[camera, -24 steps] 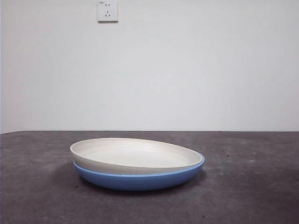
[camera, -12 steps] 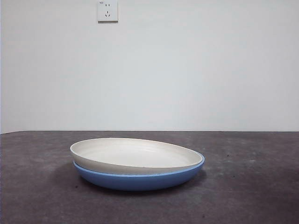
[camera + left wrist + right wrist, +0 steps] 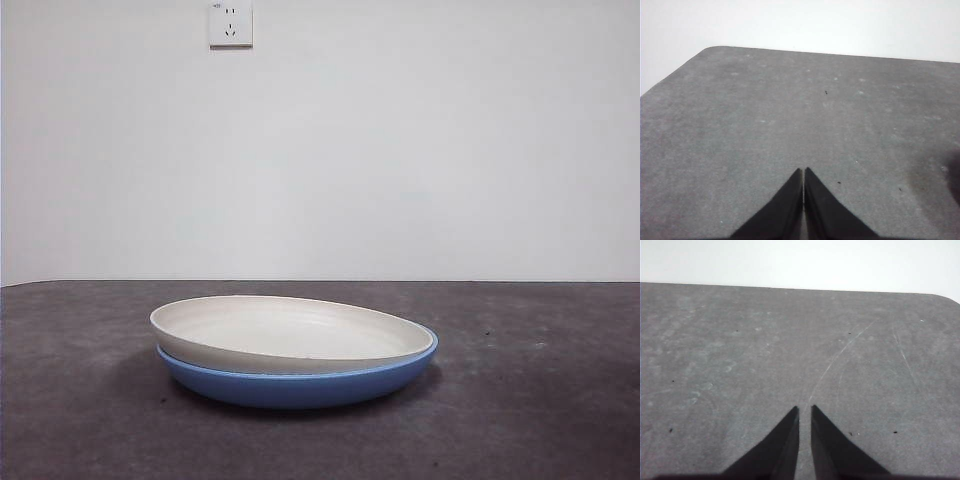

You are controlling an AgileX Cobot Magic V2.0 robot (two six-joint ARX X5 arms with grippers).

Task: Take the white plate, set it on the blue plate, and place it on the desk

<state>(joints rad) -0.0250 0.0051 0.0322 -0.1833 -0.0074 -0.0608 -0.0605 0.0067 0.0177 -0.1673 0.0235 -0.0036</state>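
Observation:
The white plate (image 3: 285, 332) rests inside the blue plate (image 3: 300, 385), slightly tilted, its left rim higher. Both sit on the dark grey desk (image 3: 540, 400) in the middle of the front view. Neither gripper shows in the front view. My left gripper (image 3: 803, 172) is shut and empty over bare desk. My right gripper (image 3: 804, 410) is shut and empty over bare desk (image 3: 740, 350). No plate shows in either wrist view.
A white wall with a socket (image 3: 231, 24) stands behind the desk. The desk's far edge and a rounded corner (image 3: 715, 48) show in the left wrist view, another corner (image 3: 945, 297) in the right wrist view.

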